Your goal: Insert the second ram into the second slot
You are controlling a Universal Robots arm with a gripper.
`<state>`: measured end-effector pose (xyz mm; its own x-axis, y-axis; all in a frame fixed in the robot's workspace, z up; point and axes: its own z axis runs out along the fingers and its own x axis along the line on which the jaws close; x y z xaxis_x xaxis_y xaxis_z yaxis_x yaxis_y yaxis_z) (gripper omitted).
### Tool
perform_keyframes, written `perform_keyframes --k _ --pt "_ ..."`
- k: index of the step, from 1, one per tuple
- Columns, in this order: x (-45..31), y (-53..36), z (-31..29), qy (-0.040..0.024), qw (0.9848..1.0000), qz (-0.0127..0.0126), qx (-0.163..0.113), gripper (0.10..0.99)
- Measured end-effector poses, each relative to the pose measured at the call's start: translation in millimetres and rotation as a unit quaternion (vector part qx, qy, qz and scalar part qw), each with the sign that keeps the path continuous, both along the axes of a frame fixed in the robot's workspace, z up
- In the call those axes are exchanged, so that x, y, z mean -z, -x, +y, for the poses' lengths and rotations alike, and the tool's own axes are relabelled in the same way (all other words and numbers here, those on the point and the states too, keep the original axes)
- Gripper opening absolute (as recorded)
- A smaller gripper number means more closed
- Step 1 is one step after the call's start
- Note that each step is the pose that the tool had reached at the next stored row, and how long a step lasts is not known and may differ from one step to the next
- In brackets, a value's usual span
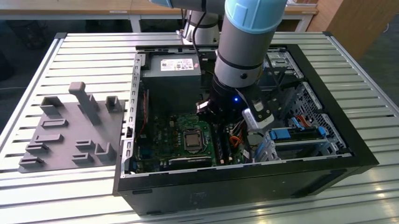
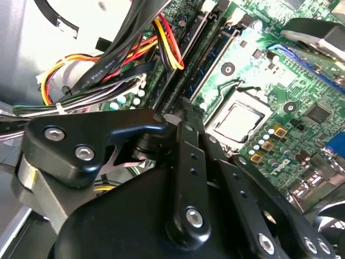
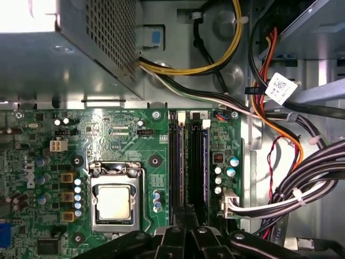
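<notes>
The second ram (image 2: pixel 215 59) is a thin blue stick that stands on edge in one of the two long slots beside the processor socket, also seen in the first wrist view (image 3: pixel 201 162). A dark stick fills the neighbouring slot (image 3: pixel 177 162). My gripper (image 2: pixel 186 105) hangs low inside the open computer case (image 1: pixel 249 177), its black fingers drawn together into one narrow tip over the middle of the slots (image 3: pixel 186 213). Whether the tip touches the stick is hidden. In the exterior view the gripper (image 1: pixel 218 133) sits just right of the processor (image 1: pixel 191 138).
Bundles of black, red and yellow cables (image 3: pixel 302 183) run close beside the slots. The grey power supply (image 1: pixel 171 70) fills the case's far end, with a drive cage (image 1: pixel 299 135) at the exterior view's right. A grey fixture plate (image 1: pixel 68 130) lies on the slatted table at the exterior view's left.
</notes>
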<state>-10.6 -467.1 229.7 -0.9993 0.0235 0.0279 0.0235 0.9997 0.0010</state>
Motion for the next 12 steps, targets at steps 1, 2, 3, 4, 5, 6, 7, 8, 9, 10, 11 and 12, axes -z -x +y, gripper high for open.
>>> perform_keyframes --k 1,2,3,4,5,6,7,8,9,10,11,12 --pt "0.0 -0.2 0.1 0.0000 1.0000 0.0000 0.000 0.106" --pt "-0.1 -0.4 0.4 0.0000 1.0000 0.0000 0.000 0.106" --pt "-0.1 -0.5 0.7 0.0001 1.0000 0.0001 0.000 0.106" --pt "0.0 -0.6 1.0 0.0001 1.0000 0.0000 0.000 0.106" --pt "0.1 -0.7 1.2 0.0001 1.0000 0.0000 0.000 0.106" --pt "0.2 -0.7 1.6 0.0003 1.0000 0.0001 0.000 0.106" --pt "0.4 -0.8 1.7 0.0003 1.0000 0.0001 0.000 0.106" --pt "0.5 -0.8 1.7 0.0005 1.0000 0.0001 0.000 0.106" --pt "0.7 -0.8 1.7 0.0005 1.0000 0.0001 0.000 0.106" --pt "1.0 -0.8 1.8 0.0004 1.0000 0.0001 0.000 0.106" --pt "1.5 -0.8 1.8 0.0003 1.0000 0.0001 0.000 0.106" --pt "2.2 -0.8 1.8 0.0003 1.0000 0.0000 0.000 0.106"
